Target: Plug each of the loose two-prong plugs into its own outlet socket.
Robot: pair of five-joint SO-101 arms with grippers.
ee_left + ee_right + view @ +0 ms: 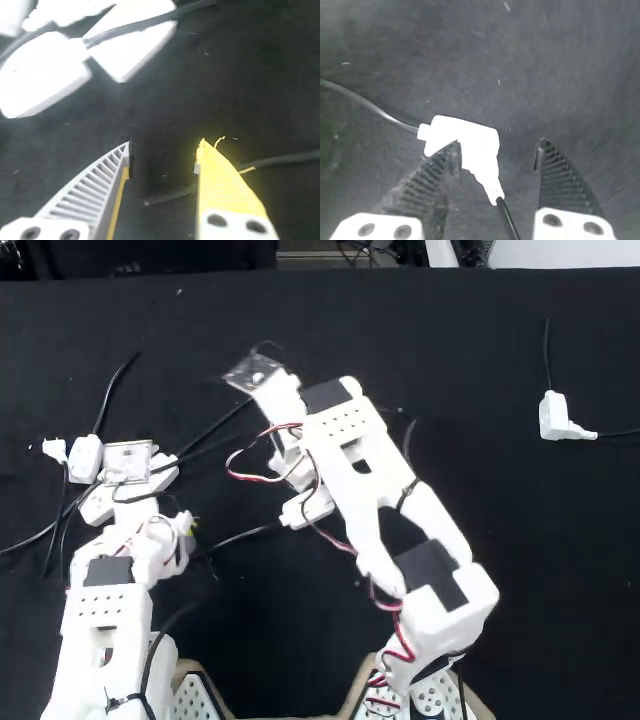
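Right pincer (497, 144), fingers apart, hangs over a white plug (465, 142) on the black counter (545, 75); left pincer (165, 144) gapes near the sockets (45, 85). One second plug (556, 418) sits in its socket far off, so that pair seems done.

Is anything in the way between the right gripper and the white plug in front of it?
Nothing visible. The right gripper is open, and the white plug lies on the black cloth right at it, one finger overlapping the plug's edge. The plug's black cord runs out between the fingers.
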